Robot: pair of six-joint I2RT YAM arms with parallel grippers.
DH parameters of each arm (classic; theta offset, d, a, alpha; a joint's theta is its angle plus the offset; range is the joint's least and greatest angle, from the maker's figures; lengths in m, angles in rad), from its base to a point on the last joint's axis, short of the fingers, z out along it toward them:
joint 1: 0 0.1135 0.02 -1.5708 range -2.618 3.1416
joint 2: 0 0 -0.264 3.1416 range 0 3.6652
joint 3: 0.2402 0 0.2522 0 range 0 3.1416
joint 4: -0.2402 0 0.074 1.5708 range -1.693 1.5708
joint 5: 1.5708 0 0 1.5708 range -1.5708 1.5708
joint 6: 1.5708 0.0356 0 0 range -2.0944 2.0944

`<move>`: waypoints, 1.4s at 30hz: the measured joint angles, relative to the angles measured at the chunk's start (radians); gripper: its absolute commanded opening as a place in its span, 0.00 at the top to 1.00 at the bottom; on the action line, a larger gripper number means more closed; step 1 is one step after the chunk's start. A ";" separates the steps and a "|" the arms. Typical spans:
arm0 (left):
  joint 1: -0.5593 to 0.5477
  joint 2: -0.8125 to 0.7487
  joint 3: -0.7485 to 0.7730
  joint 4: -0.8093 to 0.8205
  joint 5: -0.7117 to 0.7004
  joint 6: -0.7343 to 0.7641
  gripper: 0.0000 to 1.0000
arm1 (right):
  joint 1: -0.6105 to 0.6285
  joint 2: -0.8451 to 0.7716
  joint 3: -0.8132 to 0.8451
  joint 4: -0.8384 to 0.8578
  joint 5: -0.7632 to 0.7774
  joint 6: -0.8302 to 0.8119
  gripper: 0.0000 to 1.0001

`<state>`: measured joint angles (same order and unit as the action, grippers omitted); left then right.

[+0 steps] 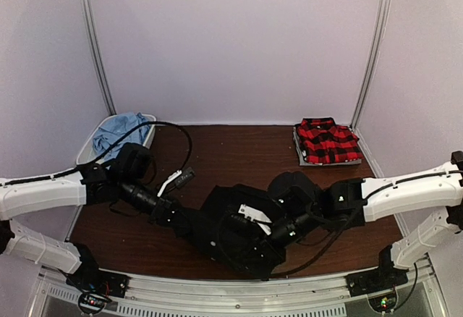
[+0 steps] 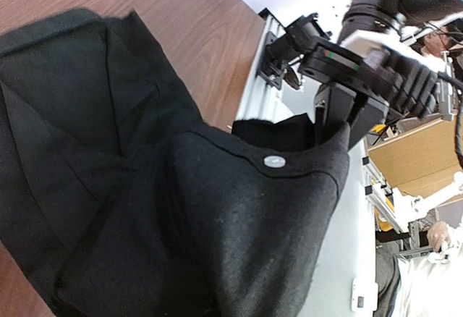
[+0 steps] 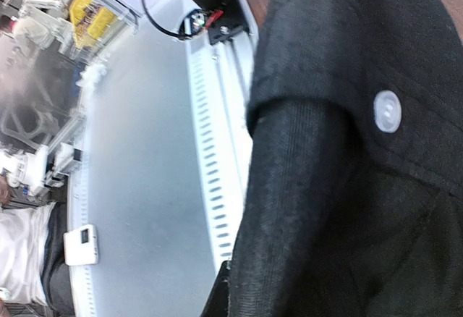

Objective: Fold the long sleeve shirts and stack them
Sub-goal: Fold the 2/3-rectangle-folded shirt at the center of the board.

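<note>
Black shirt (image 1: 231, 234) is seen bunched at the near edge of the table (image 1: 231, 150), not yet folded. Its left side is clamped in the closed left gripper (image 1: 176, 216), and its buttoned edge is pinched by the closed right gripper (image 1: 281, 231). Farther back on the right, the plaid shirt (image 1: 328, 142) is laid folded. At the far left, the blue shirt (image 1: 119, 130) is heaped unfolded in a white bin (image 1: 88, 147). One of three appears done; nothing is stacked.

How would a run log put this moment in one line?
step: folding black shirt | left gripper: shut on it | right gripper: shut on its buttoned edge | plaid shirt: folded, far right
</note>
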<state>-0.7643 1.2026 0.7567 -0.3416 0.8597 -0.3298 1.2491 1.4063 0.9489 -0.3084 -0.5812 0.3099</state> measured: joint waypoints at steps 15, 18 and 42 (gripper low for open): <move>0.008 0.122 0.102 -0.018 -0.064 -0.078 1.00 | -0.160 -0.060 -0.145 0.180 -0.102 0.177 0.95; 0.031 0.263 0.200 -0.021 -0.070 -0.060 1.00 | -0.253 -0.047 -0.159 0.178 -0.148 0.167 0.90; 0.136 0.779 0.573 -0.097 -0.113 0.034 0.65 | -0.612 0.221 -0.109 0.037 -0.240 -0.011 0.46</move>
<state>-0.6281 1.9820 1.3296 -0.4385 0.7467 -0.2955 0.6369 1.6272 0.8394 -0.2714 -0.8211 0.2989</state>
